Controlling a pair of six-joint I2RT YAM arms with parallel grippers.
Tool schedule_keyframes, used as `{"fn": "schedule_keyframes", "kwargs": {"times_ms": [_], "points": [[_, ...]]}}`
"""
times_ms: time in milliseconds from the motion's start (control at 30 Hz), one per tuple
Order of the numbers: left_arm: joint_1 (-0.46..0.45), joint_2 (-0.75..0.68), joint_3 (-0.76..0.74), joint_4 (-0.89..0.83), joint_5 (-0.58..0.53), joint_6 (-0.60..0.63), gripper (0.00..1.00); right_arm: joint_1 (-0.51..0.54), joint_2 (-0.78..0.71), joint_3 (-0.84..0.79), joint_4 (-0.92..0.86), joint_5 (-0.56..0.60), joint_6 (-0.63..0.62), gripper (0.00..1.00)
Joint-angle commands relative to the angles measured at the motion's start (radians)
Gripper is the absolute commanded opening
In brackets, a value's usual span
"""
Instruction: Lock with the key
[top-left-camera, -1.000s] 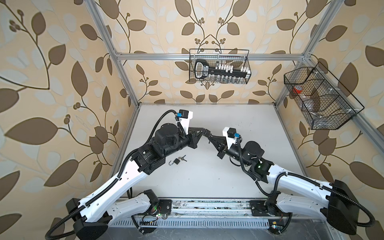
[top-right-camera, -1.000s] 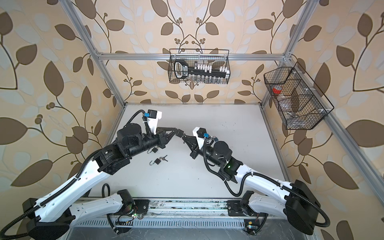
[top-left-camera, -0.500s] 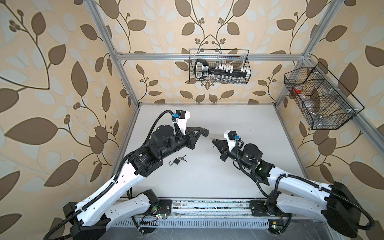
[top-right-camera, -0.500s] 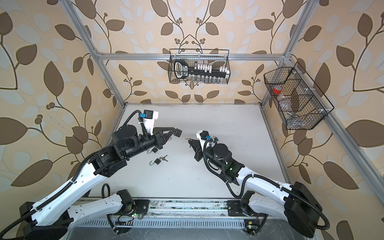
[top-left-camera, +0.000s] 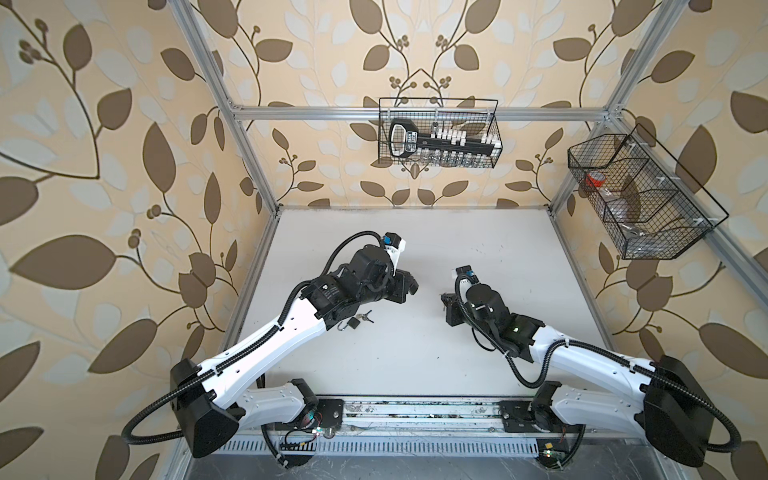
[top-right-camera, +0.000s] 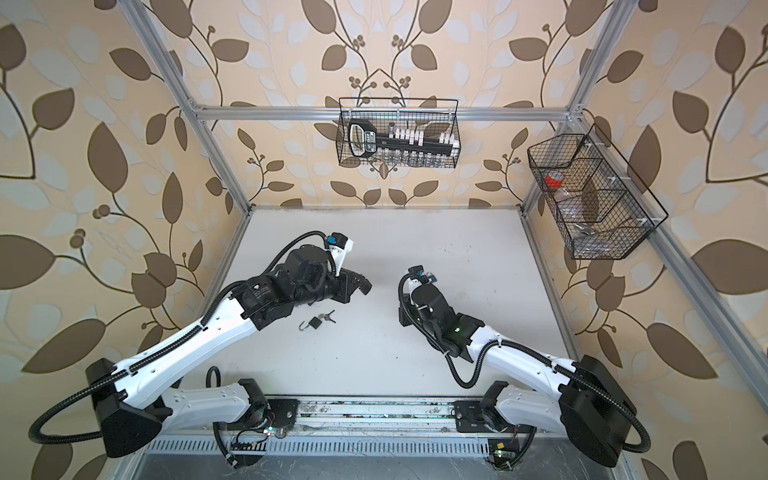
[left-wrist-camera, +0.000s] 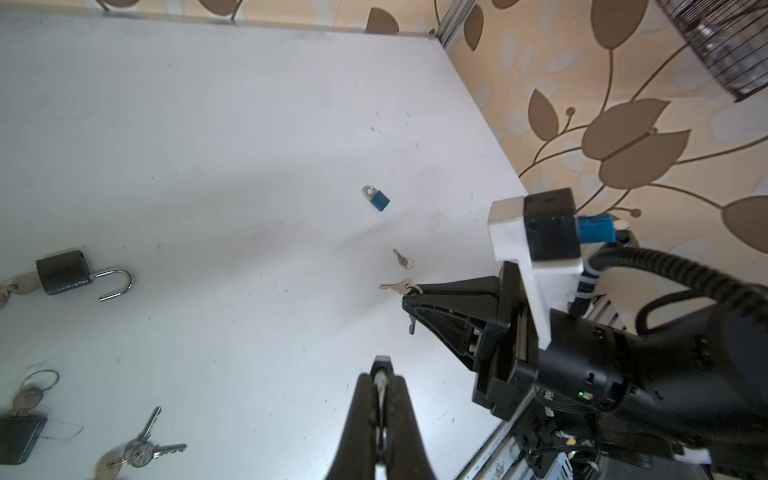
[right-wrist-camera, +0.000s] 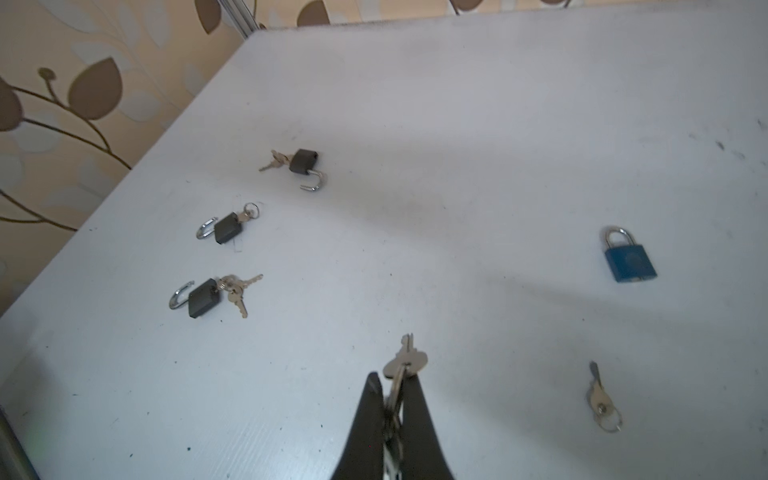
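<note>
My left gripper (left-wrist-camera: 381, 376) is shut on a small dark padlock (left-wrist-camera: 381, 362); its body pokes out past the fingertips and its silver shackle lies between the fingers. My right gripper (right-wrist-camera: 395, 380) is shut on a key ring, with a silver key (right-wrist-camera: 405, 358) sticking out past its tips. In a top view the left gripper (top-left-camera: 409, 286) and the right gripper (top-left-camera: 445, 300) hang above the middle of the white table (top-left-camera: 415, 365), facing each other with a gap between them. The held key (left-wrist-camera: 395, 286) also shows in the left wrist view, clear of the padlock.
Three open black padlocks with keys lie on the table's left side (right-wrist-camera: 303, 161) (right-wrist-camera: 226, 227) (right-wrist-camera: 201, 297); one shows beside the left arm (top-left-camera: 352, 323). A shut blue padlock (right-wrist-camera: 629, 262) and a loose small key (right-wrist-camera: 600, 399) lie towards the right. Wire baskets (top-left-camera: 438, 133) (top-left-camera: 640, 199) hang on the walls.
A second ago the two grippers met tip to tip over the middle of the table. They have since drawn apart, the left with the padlock, the right with the key.
</note>
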Motion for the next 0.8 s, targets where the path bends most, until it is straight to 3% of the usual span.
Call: {"fn": "schedule_keyframes", "kwargs": {"times_ms": [0,100,300,467,767], "points": [[-0.009,0.039,0.069,-0.048,-0.017,0.031,0.0,-0.007,0.004,0.032,-0.121,0.026,0.063,0.0],[-0.009,0.116,0.125,-0.125,-0.019,0.051,0.0,-0.043,0.011,0.038,-0.148,-0.002,0.063,0.0],[-0.007,0.222,0.189,-0.236,-0.057,0.05,0.0,-0.167,0.046,0.047,-0.153,-0.185,0.038,0.0],[-0.008,0.296,0.238,-0.336,-0.214,-0.05,0.0,-0.221,0.086,0.057,-0.159,-0.286,0.027,0.0],[-0.003,0.297,0.201,-0.252,-0.29,-0.114,0.0,-0.245,0.142,0.084,-0.221,-0.324,-0.025,0.0]]}}
